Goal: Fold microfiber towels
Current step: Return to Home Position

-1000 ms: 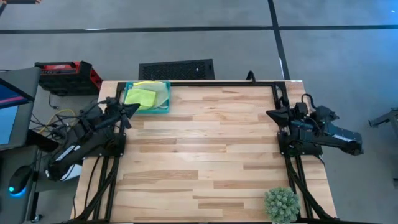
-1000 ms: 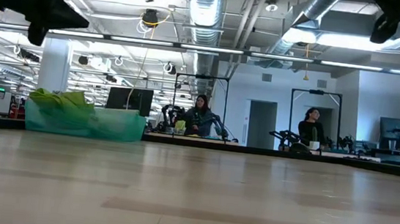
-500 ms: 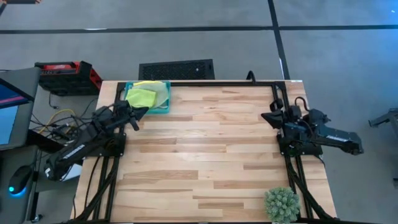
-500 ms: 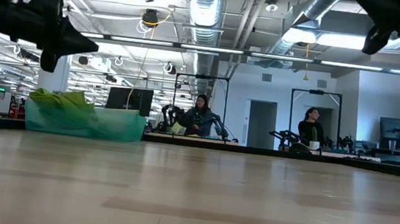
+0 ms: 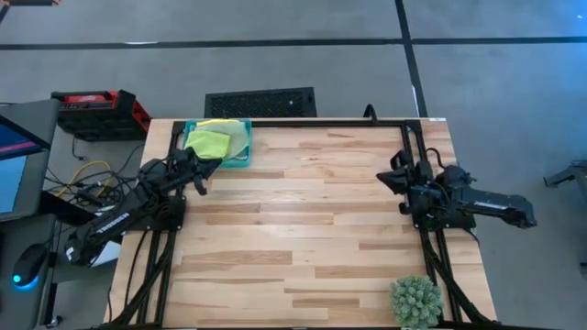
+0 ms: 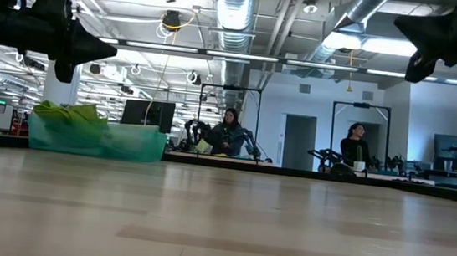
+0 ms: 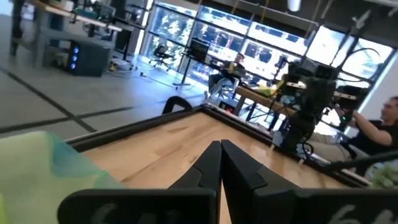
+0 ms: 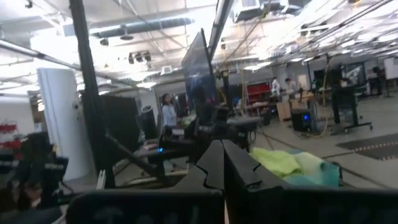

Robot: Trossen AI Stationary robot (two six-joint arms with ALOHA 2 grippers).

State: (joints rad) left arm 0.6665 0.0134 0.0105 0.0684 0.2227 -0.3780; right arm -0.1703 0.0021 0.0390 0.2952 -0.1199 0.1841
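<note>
Found left gripper and right gripper clenched above plank table; microfiber towels in corner tray; two people beyond.

I have open wooden table between my left gripper and right gripper; the teal tray of microfiber towels just beside the left one and the spiky plant at the opposite corner obstruct passage.

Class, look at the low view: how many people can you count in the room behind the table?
2. One person sits near the middle of the background; a second person is further to the right. Others may be hidden behind equipment.
</note>
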